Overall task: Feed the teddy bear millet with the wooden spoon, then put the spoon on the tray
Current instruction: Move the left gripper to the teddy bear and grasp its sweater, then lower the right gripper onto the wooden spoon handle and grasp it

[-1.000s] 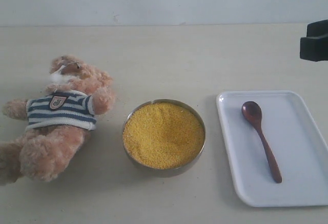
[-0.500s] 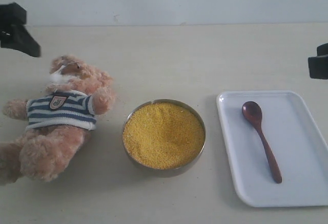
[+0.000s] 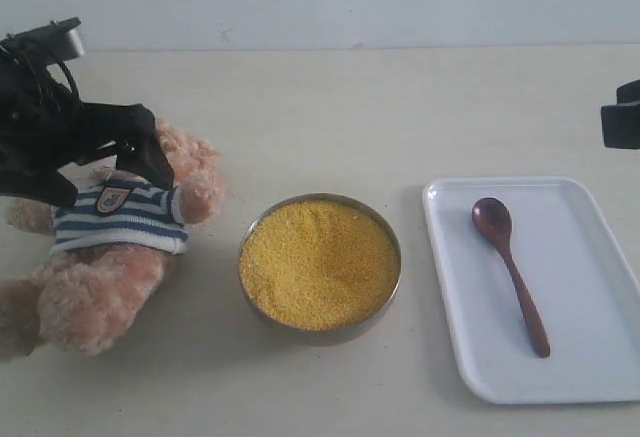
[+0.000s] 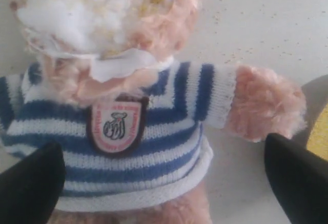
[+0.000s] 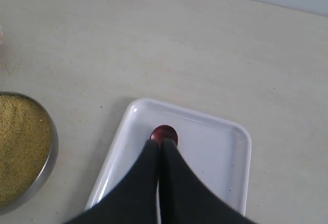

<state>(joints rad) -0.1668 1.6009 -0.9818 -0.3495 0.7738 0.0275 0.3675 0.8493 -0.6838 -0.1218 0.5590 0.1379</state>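
On the striped shirt of the teddy bear (image 4: 154,96) we see a shield badge (image 4: 114,124) with a small emblem and lettering too blurred to read. Our left gripper (image 4: 164,183) hangs wide open over the bear's chest, holding nothing. Our right gripper (image 5: 159,147) is closed and empty above the wooden spoon (image 3: 510,275), which lies on the tray (image 3: 590,247) beside the millet (image 3: 318,262).
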